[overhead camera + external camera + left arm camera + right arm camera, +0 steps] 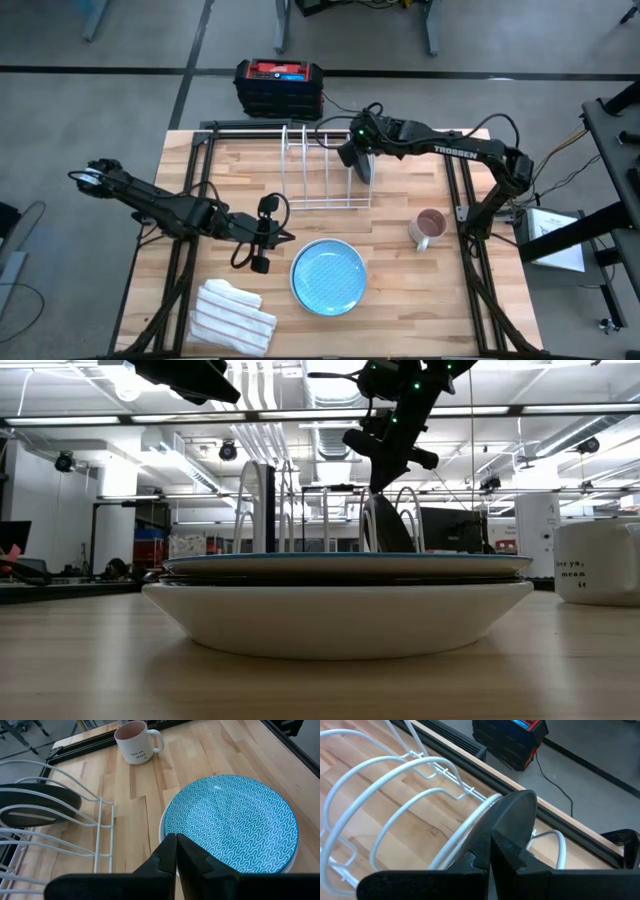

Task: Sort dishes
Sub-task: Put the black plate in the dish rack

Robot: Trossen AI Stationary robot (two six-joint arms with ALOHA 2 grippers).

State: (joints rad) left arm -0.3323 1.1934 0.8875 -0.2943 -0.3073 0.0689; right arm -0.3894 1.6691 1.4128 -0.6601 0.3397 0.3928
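The dark blue-grey dish (366, 166) stands on edge in the right end slot of the white wire rack (322, 170). It also shows in the low view (386, 527). My right gripper (357, 152) is over it, shut on its rim. The light blue dish (328, 275) lies on top of a stack whose bottom is the white dish (340, 618). The red dish does not plainly show. My left gripper (262, 236) is shut and empty, just left of the stack; the stack lies beyond its fingertips in its wrist view (176, 851). My right gripper pinches the dark dish's upper rim (506, 822) between its two fingers. They come from above, slanting down from the table's right. The dish stands upright between the rack's wire hoops, its lower edge in the rack.
A beige mug (428, 228) stands right of the stack. A folded white striped cloth (232, 316) lies at the near left. The rack's other slots (300, 165) hold nothing. A black and red box (279, 86) sits beyond the far edge.
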